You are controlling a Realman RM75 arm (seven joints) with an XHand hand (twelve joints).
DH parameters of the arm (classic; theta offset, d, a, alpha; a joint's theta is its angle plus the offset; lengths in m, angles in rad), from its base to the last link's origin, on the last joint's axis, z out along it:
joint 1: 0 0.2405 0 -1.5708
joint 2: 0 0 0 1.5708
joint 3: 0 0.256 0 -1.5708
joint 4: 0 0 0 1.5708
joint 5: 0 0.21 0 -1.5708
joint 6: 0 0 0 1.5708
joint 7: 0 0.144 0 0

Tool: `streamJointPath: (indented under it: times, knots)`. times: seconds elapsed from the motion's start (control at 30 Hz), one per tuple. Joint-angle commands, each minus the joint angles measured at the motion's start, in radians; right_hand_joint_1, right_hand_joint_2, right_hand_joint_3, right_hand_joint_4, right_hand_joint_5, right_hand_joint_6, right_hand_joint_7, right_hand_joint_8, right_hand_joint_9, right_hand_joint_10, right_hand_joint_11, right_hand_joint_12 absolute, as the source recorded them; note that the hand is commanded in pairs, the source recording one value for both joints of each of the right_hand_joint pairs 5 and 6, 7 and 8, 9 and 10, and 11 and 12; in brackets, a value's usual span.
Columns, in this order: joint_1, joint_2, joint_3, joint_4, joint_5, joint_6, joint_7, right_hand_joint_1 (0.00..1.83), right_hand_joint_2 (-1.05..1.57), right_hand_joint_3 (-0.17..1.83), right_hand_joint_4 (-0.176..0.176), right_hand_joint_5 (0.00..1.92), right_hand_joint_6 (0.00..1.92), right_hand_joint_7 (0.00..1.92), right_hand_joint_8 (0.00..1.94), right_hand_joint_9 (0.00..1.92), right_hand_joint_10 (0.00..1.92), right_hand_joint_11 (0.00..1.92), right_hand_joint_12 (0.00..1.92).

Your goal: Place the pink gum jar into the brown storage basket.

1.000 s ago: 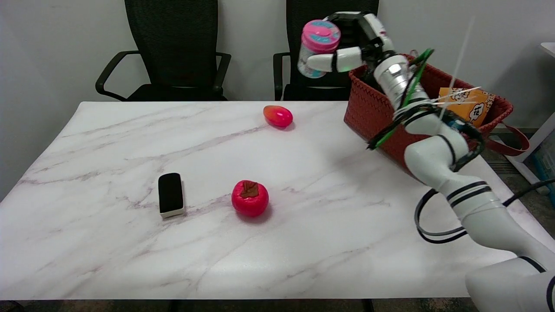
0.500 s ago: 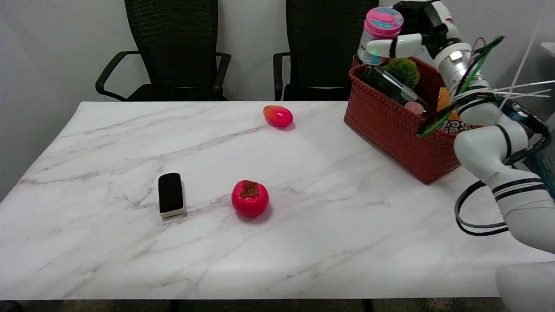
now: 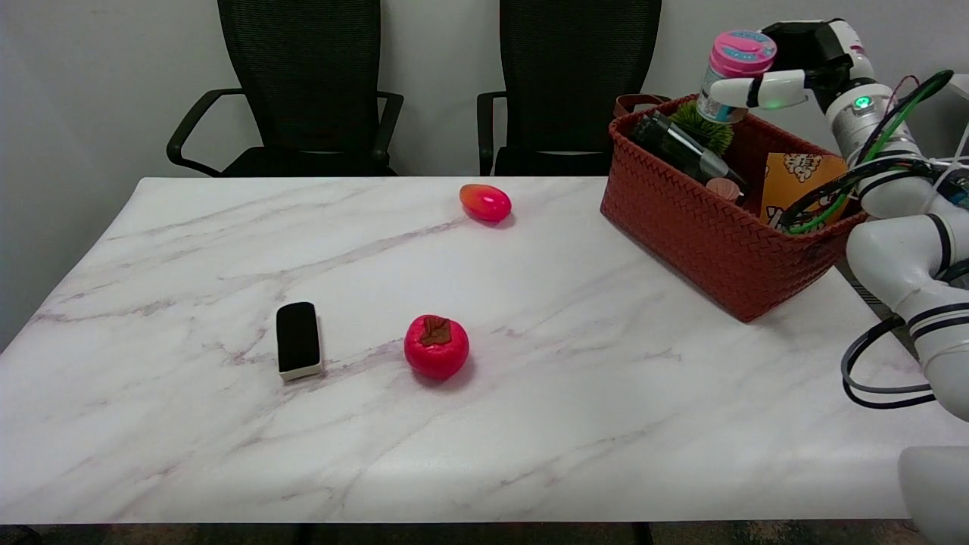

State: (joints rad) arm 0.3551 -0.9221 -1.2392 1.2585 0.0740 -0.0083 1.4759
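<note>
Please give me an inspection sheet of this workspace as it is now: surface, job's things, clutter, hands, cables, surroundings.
Surface: white marble-pattern table.
Job's things: pink gum jar held upright in the air above the brown basket; basket stands at the table's far right corner, already holding a dark bottle, a green spiky ball and an orange packet.
Clutter: red persimmon, black eraser, red mango, all on the table.
Hands: right hand grips the jar.
Cables: black loop and green cable along the right arm.
Surroundings: two black chairs, grey wall.
</note>
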Motion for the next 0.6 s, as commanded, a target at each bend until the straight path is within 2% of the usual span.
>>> streamJointPath:
  times: [0.03, 0.6]
  knots:
    - [0.012, 0.043, 0.048, -0.097, -0.009, -0.002, -0.007, 1.43, 1.02, 0.57, 0.000, 1.03, 1.03, 1.24, 1.24, 1.24, 1.24, 1.03, 1.03]
    - [0.013, 0.043, 0.048, -0.111, -0.024, 0.004, -0.007, 1.41, 1.04, 0.57, 0.000, 1.05, 1.05, 1.24, 1.24, 1.24, 1.24, 1.03, 1.03]
